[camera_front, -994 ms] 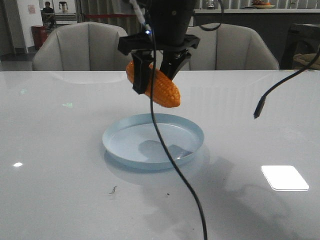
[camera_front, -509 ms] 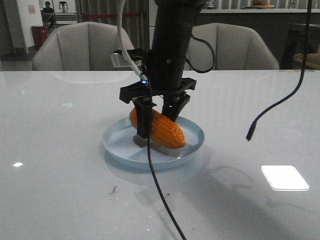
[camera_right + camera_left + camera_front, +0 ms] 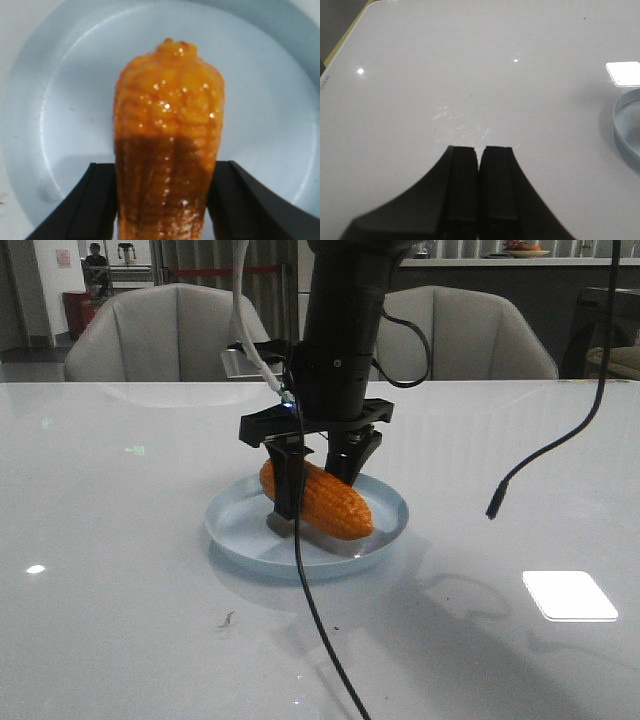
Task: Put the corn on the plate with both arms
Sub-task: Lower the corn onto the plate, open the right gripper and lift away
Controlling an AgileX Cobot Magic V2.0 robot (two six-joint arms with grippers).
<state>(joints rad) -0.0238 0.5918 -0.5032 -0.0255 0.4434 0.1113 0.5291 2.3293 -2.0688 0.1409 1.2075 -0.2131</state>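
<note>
The orange corn [image 3: 335,505] lies tilted inside the pale blue plate [image 3: 240,530] at the table's middle, its lower side on or just above the plate floor. My right gripper [image 3: 315,490] comes down from above and is shut on the corn, one black finger on each side. In the right wrist view the corn [image 3: 169,110] stands between the fingers of this gripper [image 3: 165,170] over the plate [image 3: 65,100]. My left gripper [image 3: 480,149] is shut on nothing above bare table, with the plate rim [image 3: 627,130] off to its side.
A thin black cable [image 3: 310,590] hangs from the right arm down across the plate's front. A loose cable end [image 3: 492,510] dangles to the right. Two grey chairs [image 3: 165,330] stand behind the table. A small dark speck [image 3: 227,619] lies near the front.
My right gripper has come down with the corn from above the plate into it. Over the last half second it has barely moved. The dangling cable end has swung slightly left.
</note>
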